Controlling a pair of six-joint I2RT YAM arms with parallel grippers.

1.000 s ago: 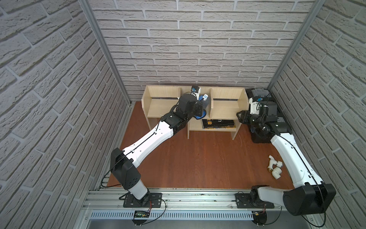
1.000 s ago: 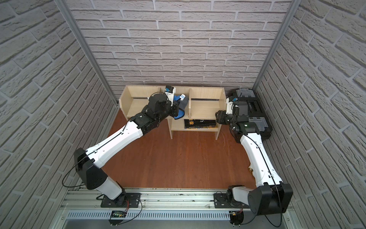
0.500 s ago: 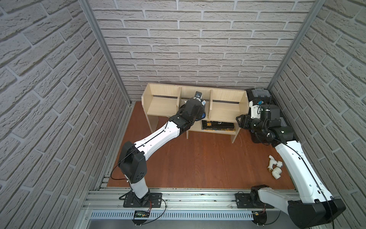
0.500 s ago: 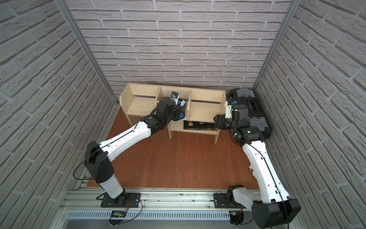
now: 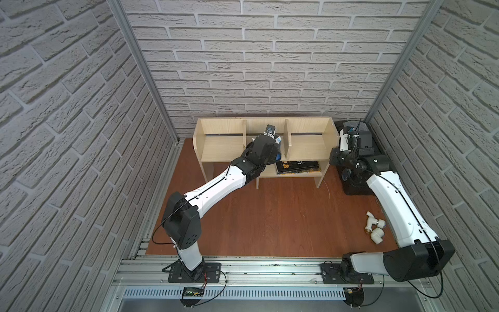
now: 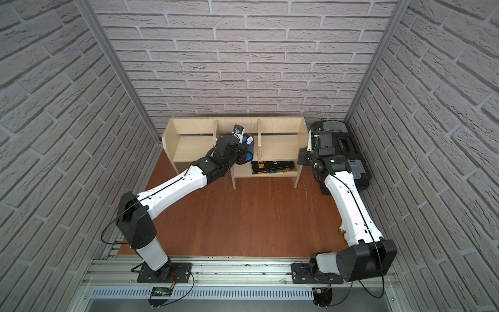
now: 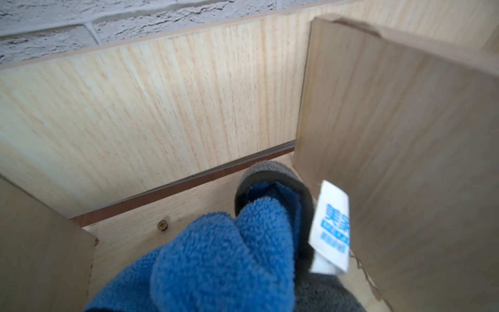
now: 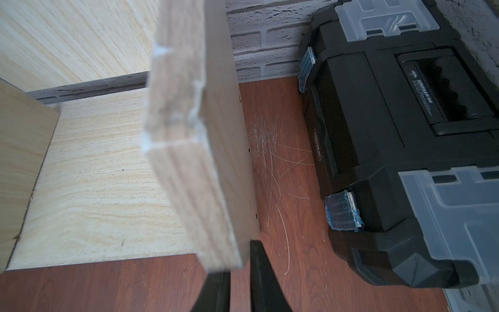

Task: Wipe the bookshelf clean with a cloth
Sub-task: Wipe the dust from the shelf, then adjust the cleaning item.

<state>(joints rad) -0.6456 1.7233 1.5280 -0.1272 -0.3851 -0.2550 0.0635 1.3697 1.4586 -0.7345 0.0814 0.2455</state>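
Left fingers, hidden, grip the bunched blue-and-grey cloth [image 7: 221,259] in the middle bay of the light-wood bookshelf [image 5: 221,143]; right fingers [image 8: 263,278] clamp its three-o'clock end panel [image 8: 189,162] — loose folds may snag.

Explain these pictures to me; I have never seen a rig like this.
Two white-and-black robot arms stand on a rail, each ending in a pincer. Two pictures look down from overhead cameras set side by side; two come from cameras on the arms' wrists. On the brown board stand a wooden bookshelf with a dark book on its lower shelf, a black toolbox beside it, and white pipe fittings. The left pincer holds a blue-and-grey cloth in the shelf's middle compartment. The right pincer pinches the bookshelf's end panel nearest the toolbox, apparently steadying it.
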